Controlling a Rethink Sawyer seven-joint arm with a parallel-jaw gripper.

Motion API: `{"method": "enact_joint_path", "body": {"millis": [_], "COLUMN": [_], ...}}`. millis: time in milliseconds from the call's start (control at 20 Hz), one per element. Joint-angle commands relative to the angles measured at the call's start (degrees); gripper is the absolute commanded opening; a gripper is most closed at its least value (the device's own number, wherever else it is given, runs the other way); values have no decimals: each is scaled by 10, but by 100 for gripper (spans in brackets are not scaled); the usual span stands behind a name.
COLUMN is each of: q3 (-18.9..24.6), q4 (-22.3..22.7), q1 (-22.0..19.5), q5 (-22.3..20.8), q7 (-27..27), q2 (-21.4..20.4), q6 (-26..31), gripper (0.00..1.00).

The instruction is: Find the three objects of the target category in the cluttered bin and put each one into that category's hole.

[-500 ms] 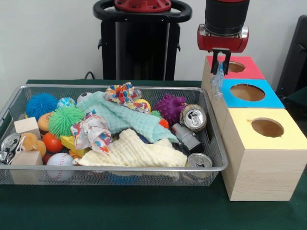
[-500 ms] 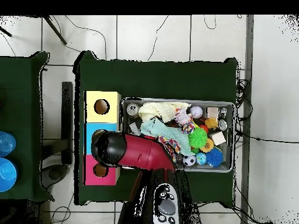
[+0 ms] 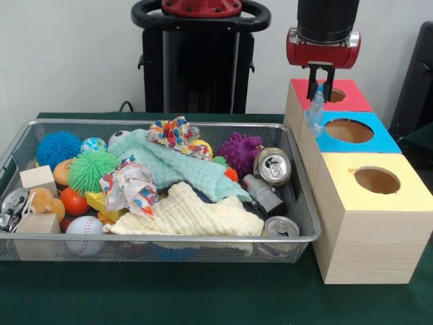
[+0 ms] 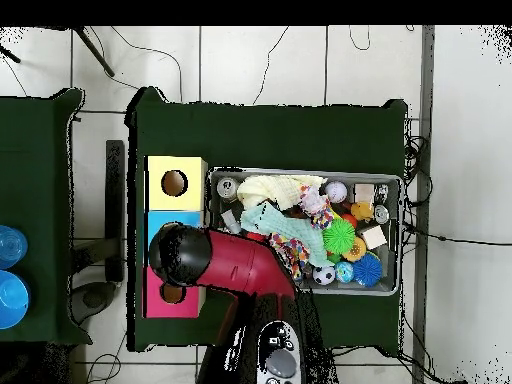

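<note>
My gripper is shut on the top of a clear plastic bottle. The bottle hangs upright over the left edge of the boxes, between the red top and the blue top. The blue-top box's round hole lies just right of and below the bottle. The wire-mesh bin stands left of the boxes, full of clutter. I see no other clear bottle in it. In the overhead view the arm's head covers the blue box and hides the gripper; the bin lies to its right.
The red-top box and the yellow-top box flank the blue one. The bin holds silver cans, a mint cloth, a cream cloth, patterned cloths, spiky balls and wooden blocks.
</note>
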Motion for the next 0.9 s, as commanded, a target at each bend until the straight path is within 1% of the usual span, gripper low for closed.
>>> {"method": "enact_joint_path", "body": {"millis": [50,150,300,650,900], "q3": [16,13,16,10,2], "q4": [8,-3,4,-32,-50], "q1": [-1,3,10,28,47], "q5": [28,27,36,46,48], "q7": [136,143,151,182,191], "q2": [-8,-5,1,14,36], "q6": [79,88,63,98,84], "gripper": [0,0,0,0,0]}}
